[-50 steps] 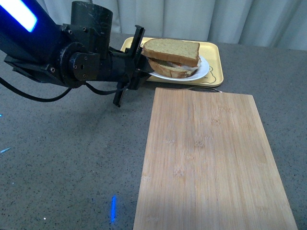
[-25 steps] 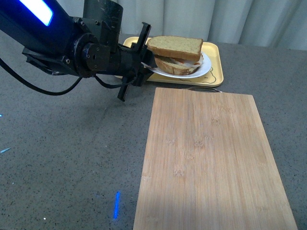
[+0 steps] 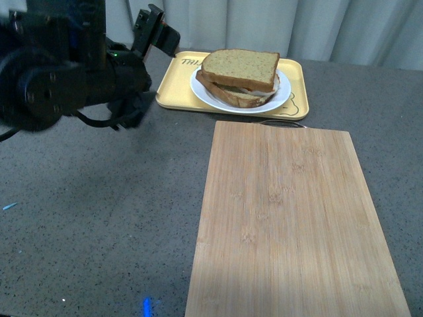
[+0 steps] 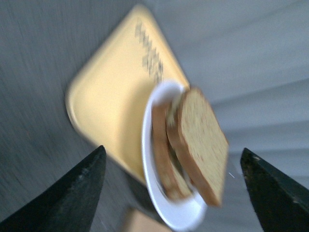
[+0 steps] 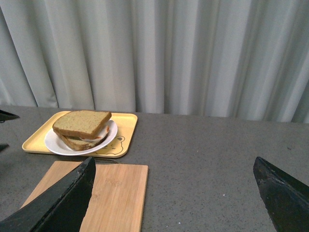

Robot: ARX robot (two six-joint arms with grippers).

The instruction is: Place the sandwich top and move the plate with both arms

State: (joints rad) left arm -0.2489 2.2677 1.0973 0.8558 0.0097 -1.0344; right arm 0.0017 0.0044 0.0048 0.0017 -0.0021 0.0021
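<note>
The sandwich top (image 3: pixel 239 66) lies as the upper slice of a stacked sandwich on the white plate (image 3: pixel 281 99), which rests on a yellow tray (image 3: pixel 175 92). My left gripper (image 3: pixel 145 72) is open, off to the left of the tray and apart from the plate. The blurred left wrist view shows the sandwich top (image 4: pixel 203 140) and plate (image 4: pixel 147 145) ahead of the open left gripper (image 4: pixel 171 152). My right gripper (image 5: pixel 174 162) is open and empty over the table. From there the sandwich top (image 5: pixel 82 122) and plate (image 5: pixel 53 143) are far off.
A large bamboo cutting board (image 3: pixel 291 218) lies on the grey table just in front of the tray, also visible as the cutting board (image 5: pixel 106 193) in the right wrist view. A pale curtain (image 5: pixel 193 53) hangs behind the table.
My left arm has drawn back to the left, away from the plate's left edge where its fingers were. The plate and sandwich stay on the tray.
</note>
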